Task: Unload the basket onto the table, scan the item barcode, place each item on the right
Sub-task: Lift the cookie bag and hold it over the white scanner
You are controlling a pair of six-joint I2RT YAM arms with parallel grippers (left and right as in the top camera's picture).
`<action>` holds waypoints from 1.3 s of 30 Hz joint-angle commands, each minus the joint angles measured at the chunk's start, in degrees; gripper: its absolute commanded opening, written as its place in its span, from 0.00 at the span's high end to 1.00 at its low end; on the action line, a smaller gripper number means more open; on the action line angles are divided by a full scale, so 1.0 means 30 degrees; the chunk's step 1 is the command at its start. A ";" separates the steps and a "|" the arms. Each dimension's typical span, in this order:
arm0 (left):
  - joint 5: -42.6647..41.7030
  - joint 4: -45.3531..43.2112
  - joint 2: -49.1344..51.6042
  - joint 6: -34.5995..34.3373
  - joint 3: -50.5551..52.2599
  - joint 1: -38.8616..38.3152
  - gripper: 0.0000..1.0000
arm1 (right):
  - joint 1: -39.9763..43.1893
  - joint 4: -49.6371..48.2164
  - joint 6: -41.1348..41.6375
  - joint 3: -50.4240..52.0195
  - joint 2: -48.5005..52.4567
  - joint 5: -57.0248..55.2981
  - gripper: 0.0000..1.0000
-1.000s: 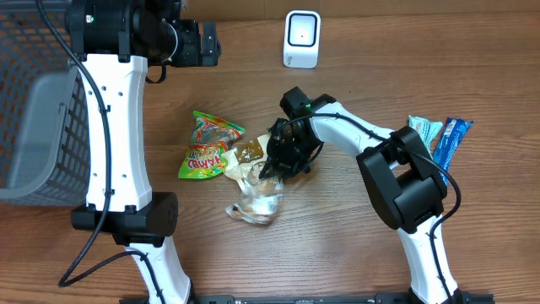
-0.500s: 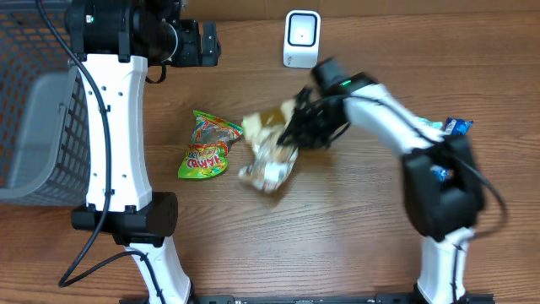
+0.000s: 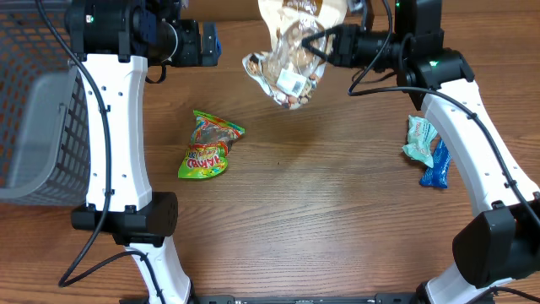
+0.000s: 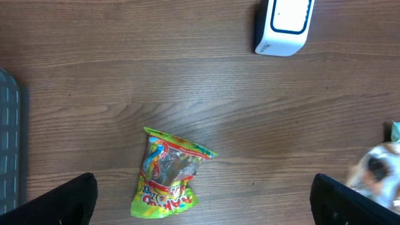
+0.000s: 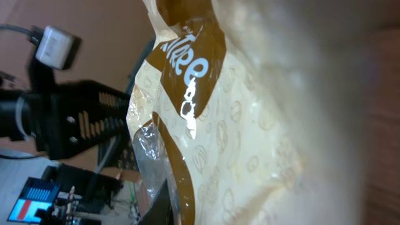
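My right gripper [image 3: 326,46] is shut on a cream and brown snack bag [image 3: 289,57] and holds it in the air at the back of the table. A white label [image 3: 293,82] shows on the bag's clear lower part. The bag fills the right wrist view [image 5: 250,125], with one dark finger [image 5: 167,203] at its edge. From overhead the bag hides the white scanner; in the left wrist view the scanner [image 4: 284,24] stands on the table. The bag's edge [image 4: 378,176] shows there at the right. My left gripper [image 4: 203,209] hangs wide open, high above the table, holding nothing.
A green and yellow candy bag [image 3: 209,145] lies left of centre, below my left gripper [image 3: 198,42]. Teal and blue packets [image 3: 426,148] lie at the right. A grey mesh basket [image 3: 34,101] stands at the left edge.
My right arm has lifted the snack bag off the table and swung it up and back, over the scanner. The left arm has not moved.
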State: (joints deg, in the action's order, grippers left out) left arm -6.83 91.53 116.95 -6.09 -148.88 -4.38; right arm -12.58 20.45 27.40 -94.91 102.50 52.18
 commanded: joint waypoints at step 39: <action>-0.0080 -0.0022 0.0138 -0.0262 -0.0284 0.0080 0.00 | -0.3541 -1.3712 -2.2331 -0.0240 0.6200 -2.4742 0.96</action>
State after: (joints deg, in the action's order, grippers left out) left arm -6.83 91.48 116.95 -6.09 -148.88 -4.38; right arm -23.27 -18.02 -26.39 -94.91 117.64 -20.10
